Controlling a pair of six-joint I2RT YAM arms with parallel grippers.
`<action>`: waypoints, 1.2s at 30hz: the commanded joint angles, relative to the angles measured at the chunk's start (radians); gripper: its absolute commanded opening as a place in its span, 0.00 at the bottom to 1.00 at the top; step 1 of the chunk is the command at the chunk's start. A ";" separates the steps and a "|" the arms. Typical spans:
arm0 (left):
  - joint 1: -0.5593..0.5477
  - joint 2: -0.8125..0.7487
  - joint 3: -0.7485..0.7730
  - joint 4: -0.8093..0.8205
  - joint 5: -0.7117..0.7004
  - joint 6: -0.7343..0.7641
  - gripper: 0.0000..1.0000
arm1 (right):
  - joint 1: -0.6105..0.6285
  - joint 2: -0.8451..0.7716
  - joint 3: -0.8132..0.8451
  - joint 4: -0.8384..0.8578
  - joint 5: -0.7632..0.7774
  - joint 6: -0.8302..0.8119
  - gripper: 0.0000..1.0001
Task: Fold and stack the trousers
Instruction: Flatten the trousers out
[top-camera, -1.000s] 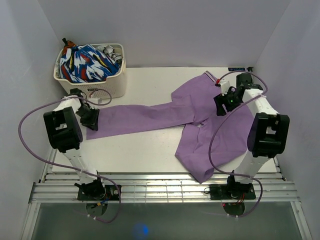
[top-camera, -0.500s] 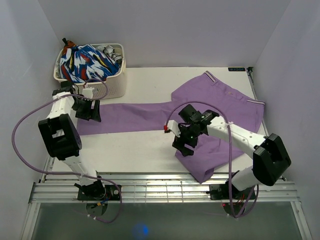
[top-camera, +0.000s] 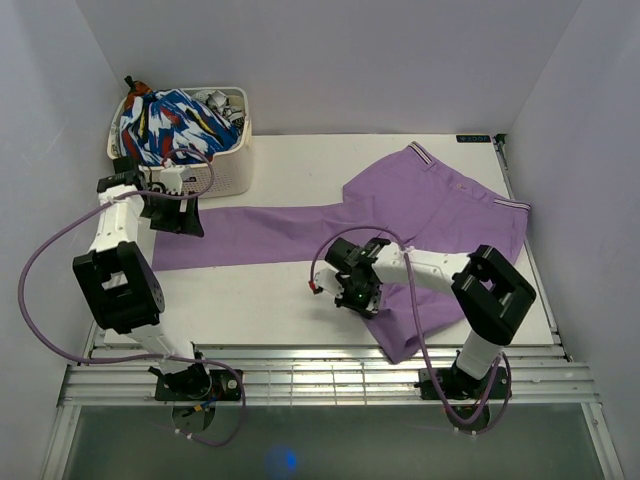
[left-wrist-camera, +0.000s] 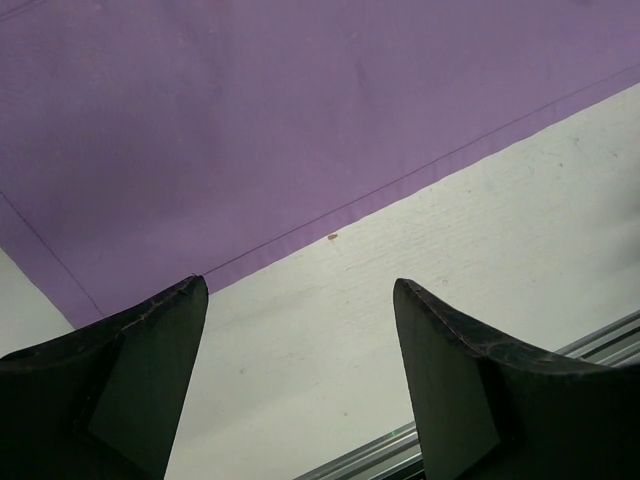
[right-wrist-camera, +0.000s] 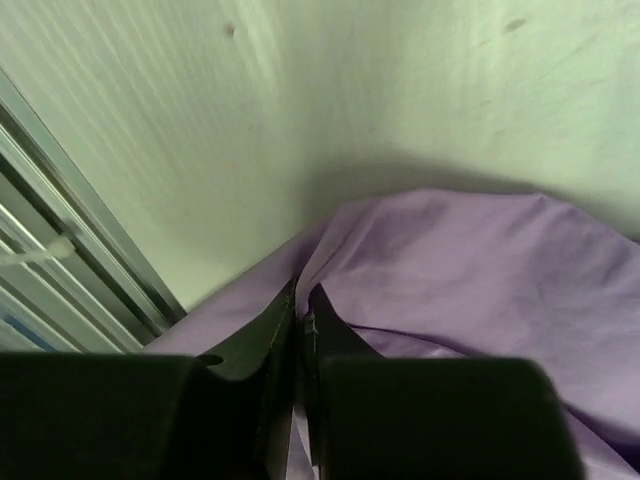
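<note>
While the trousers (top-camera: 420, 210) stretch one leg leftward near the basket (top-camera: 228, 178), we see left gripper (left-wrist-camera: 300, 290) spread, right gripper (right-wrist-camera: 300, 298) pinching the other leg.

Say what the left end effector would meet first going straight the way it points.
Most likely the white table, right beside the long edge of the purple trouser leg. The open left end effector points close to that edge, so it could touch cloth first.

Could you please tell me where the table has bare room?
Bare table lies between the trousers and the near rail, left of the right pincer; also between basket and waistband. The right half is crowded with cloth.
</note>
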 joint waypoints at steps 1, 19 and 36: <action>0.002 -0.083 0.002 -0.022 0.090 0.019 0.85 | -0.012 -0.056 0.121 0.032 -0.009 0.025 0.08; -0.614 -0.382 -0.195 0.324 0.227 -0.057 0.90 | -0.908 -0.602 0.002 0.170 -0.436 -0.130 0.08; -0.903 0.233 -0.018 0.717 0.138 -0.543 0.88 | -1.313 -0.343 -0.020 0.151 -0.614 -0.156 0.08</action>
